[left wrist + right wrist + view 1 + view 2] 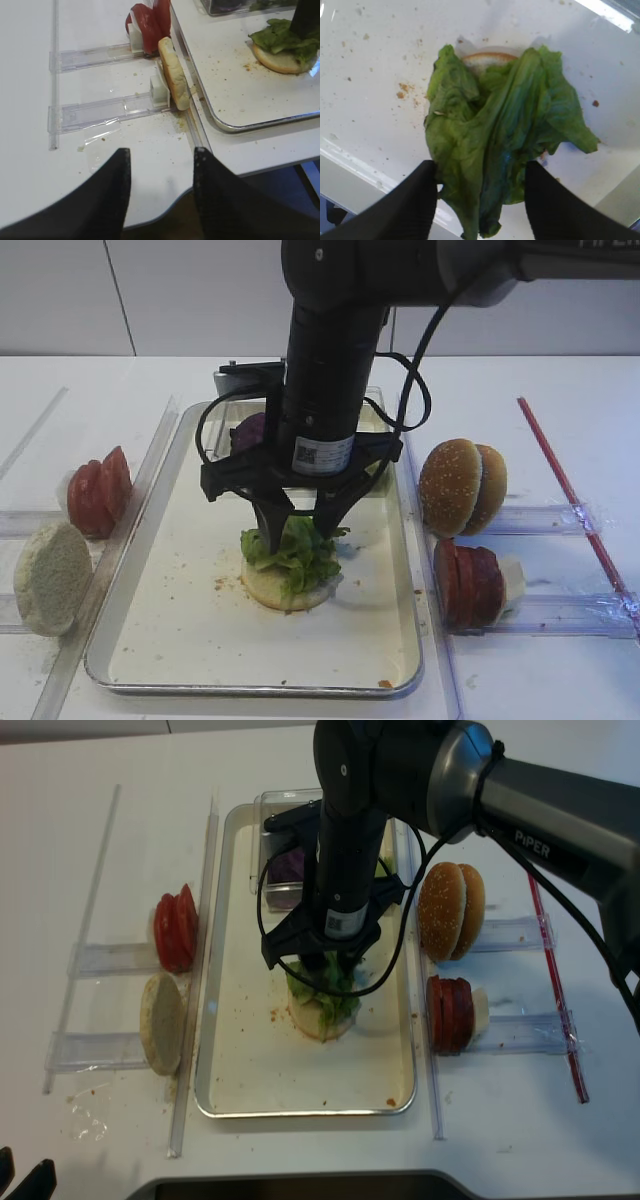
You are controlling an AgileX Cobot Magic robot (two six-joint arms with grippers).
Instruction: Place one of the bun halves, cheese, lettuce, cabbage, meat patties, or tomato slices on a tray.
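Note:
A ruffled green lettuce (290, 545) clump lies on a pale bun half (285, 590) in the middle of the silver tray (200, 640). My right gripper (298, 525) points straight down over it. In the right wrist view the right gripper (481, 167) is open, its black fingers on either side of the lettuce (495, 130); the left finger touches the leaf's edge. My left gripper (161, 152) hangs open and empty over the table's front left corner. Cheese is out of view.
Left of the tray stand tomato slices (100, 490) and a pale bun half (50, 575) in clear holders. To the right are sesame buns (460, 485) and meat patties (470, 585). A clear box holding purple cabbage (250, 430) sits at the tray's far end.

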